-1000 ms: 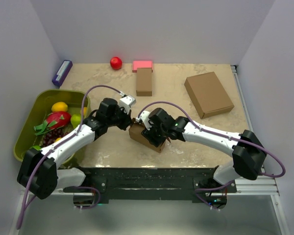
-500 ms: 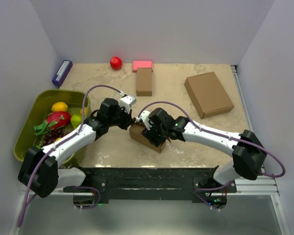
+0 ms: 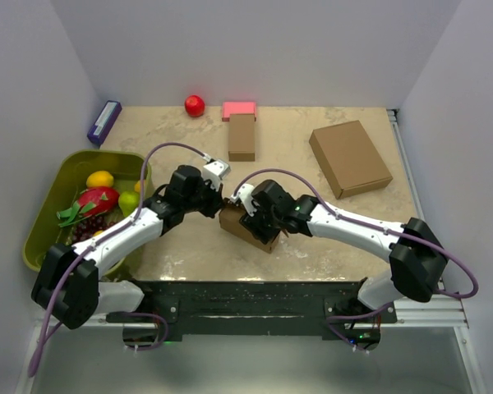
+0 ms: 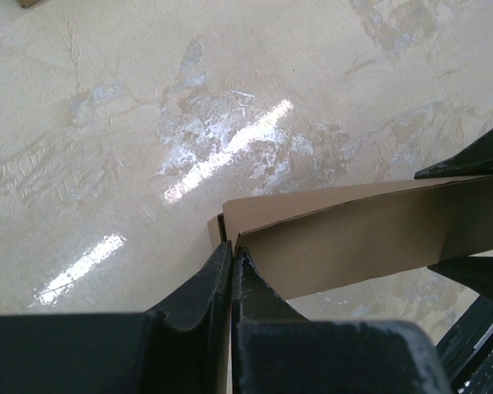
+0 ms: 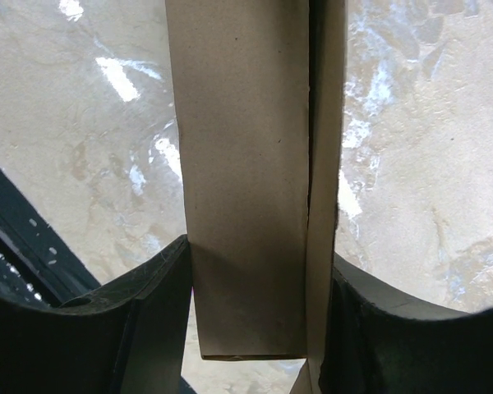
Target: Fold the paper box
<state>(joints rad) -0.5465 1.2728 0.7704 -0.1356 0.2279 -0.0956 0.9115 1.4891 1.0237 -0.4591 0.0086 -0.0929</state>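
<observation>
The paper box (image 3: 232, 222) is a small brown cardboard box at the table's near middle, between the two arms. My right gripper (image 3: 255, 222) is shut on it, one finger on each long side (image 5: 259, 254). In the right wrist view the box (image 5: 246, 164) runs away from the jaws, with a seam along its right side. My left gripper (image 3: 220, 203) is shut, its fingertips (image 4: 232, 250) pressed together at the box's end corner (image 4: 370, 238). Whether a thin flap is pinched between them I cannot tell. The right gripper's dark fingers (image 4: 476, 156) show at the box's far end.
A green bin (image 3: 45, 222) of fruit stands at the left by the left arm. At the back lie a purple object (image 3: 104, 122), a red ball (image 3: 195, 105), a pink block (image 3: 239, 108) and a narrow brown box (image 3: 241, 137). A larger brown box (image 3: 350, 158) lies back right.
The box and both grippers have shifted very slightly to the right. Neither grip has changed.
</observation>
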